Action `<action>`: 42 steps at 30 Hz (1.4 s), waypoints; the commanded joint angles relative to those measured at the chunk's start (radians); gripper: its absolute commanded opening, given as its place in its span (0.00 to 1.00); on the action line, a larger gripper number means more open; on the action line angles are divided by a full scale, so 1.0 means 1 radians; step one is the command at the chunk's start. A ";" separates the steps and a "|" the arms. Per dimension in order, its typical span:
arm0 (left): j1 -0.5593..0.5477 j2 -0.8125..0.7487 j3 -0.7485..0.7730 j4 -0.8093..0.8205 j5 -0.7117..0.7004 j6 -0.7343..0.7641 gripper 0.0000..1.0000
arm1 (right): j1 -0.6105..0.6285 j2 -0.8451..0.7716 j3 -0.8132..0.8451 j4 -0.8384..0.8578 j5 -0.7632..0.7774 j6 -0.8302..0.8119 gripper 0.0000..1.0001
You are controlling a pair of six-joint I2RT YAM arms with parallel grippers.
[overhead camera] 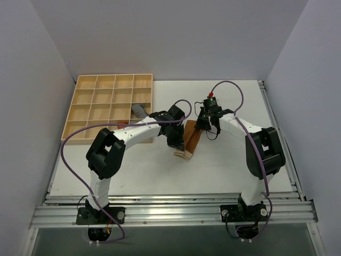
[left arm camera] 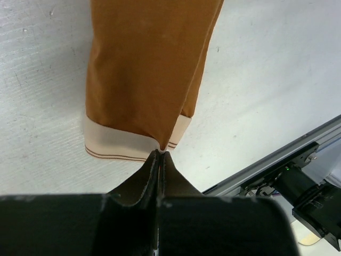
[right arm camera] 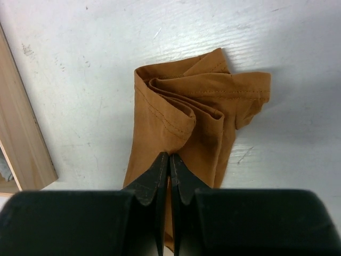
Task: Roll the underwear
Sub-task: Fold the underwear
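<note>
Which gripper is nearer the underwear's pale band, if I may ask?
Left: the left gripper pinches the pale band of the underwear; the right gripper holds its opposite end.

From above, the underwear [overhead camera: 193,140] shows only as a narrow brown strip with a pale end. The rest lies under the left gripper [overhead camera: 180,149] and right gripper [overhead camera: 203,128], whose fingertips are too small there to read. The left wrist view cuts the garment's far end at the top edge, while the right wrist view hides its near end behind the black gripper body and crops the wooden tray [right arm camera: 24,133] and an unidentifiable grey scrap [right arm camera: 4,170] at the left.
</note>
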 commanded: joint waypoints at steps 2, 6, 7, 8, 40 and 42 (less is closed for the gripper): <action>0.001 -0.032 0.042 0.019 -0.007 -0.023 0.04 | -0.027 -0.049 -0.024 -0.002 0.018 -0.041 0.00; 0.001 -0.029 0.034 0.049 0.013 -0.026 0.07 | -0.040 -0.058 -0.056 0.038 -0.014 -0.049 0.00; -0.002 -0.032 0.025 0.066 0.033 -0.026 0.08 | -0.043 -0.061 -0.060 0.041 -0.017 -0.050 0.00; -0.002 -0.034 0.023 0.080 0.041 -0.029 0.08 | -0.046 -0.062 -0.061 0.044 -0.017 -0.050 0.00; 0.044 -0.089 0.037 0.207 0.170 0.016 0.54 | -0.070 -0.254 -0.277 0.067 -0.089 -0.052 0.48; 0.087 -0.119 -0.019 0.210 0.176 0.019 0.54 | -0.066 -0.262 -0.305 0.072 -0.118 -0.047 0.55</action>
